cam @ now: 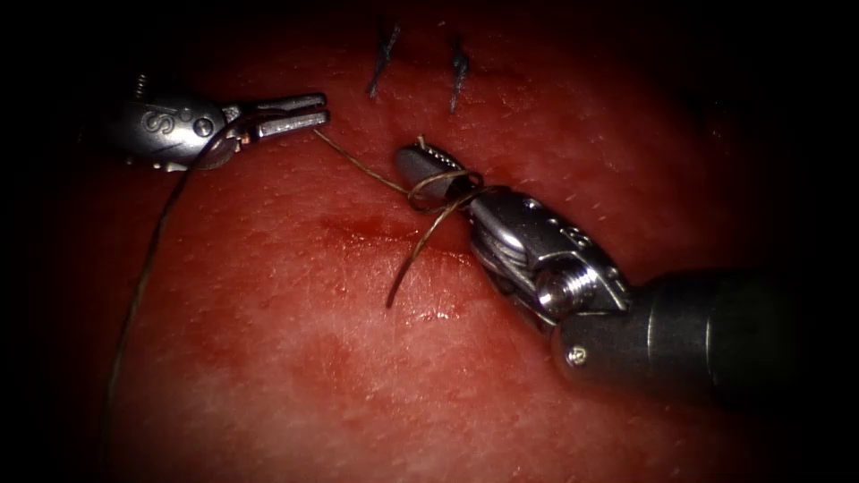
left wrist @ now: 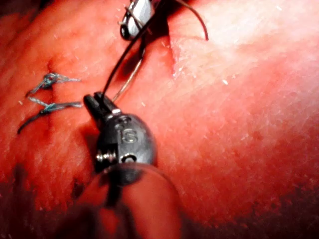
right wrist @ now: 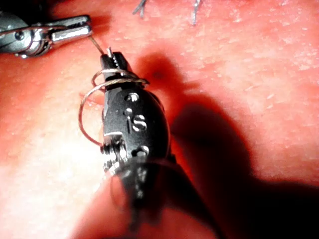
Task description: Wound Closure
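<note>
Left tool point(cam: 300, 114), jaws closed on thread point(cam: 358, 164) left of cut point(cam: 371, 228). Thread looped around right tool point(cam: 429, 161), its jaw gap indistinct, apparently thread gripped. Free thread end point(cam: 403, 273) over tissue point(cam: 268, 358). Needle's position not discernible. Two tied stitches point(cam: 420, 63) beyond, partly in shadow.

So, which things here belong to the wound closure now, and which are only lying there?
In use:
- left hand, shut on the thin brownish thread
- right hand, thread looped around it
- red pork tissue

Lying about:
- two dark finished stitches, beyond the hands
- red fluid patch
</note>
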Motion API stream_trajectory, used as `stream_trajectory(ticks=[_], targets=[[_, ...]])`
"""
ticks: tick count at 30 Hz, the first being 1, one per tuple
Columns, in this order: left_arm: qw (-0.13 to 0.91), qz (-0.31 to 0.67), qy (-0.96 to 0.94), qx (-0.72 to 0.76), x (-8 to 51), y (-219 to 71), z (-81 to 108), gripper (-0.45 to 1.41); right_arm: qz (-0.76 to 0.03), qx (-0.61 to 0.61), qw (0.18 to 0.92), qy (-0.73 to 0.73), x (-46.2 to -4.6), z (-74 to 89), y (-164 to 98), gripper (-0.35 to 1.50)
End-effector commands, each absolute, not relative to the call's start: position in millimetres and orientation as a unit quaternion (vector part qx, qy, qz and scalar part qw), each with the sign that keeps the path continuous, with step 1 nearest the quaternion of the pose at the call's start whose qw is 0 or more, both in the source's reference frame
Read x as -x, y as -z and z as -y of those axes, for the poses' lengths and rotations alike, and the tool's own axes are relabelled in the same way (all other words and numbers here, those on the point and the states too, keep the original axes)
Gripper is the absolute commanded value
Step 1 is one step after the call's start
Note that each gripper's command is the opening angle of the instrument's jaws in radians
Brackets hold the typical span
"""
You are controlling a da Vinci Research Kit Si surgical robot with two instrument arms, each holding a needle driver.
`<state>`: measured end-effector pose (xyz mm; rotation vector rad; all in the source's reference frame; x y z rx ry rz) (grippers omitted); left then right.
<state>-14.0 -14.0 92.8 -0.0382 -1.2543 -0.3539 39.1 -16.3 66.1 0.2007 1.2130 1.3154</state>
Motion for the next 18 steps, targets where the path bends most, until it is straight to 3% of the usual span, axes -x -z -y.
stream_trajectory(ticks=[1, 18], targets=[[0.796, 0.582, 0.166, 0.017, 14.4, -93.6, 13.9, -0.45, -0.532, -0.084, 0.624, -0.566, -40.0, 17.4, -65.0, -0.35], [0.781, 0.585, 0.205, 0.079, 14.1, -93.0, -1.7, -0.45, -0.539, -0.067, 0.646, -0.537, -39.9, 22.8, -64.5, -0.35]])
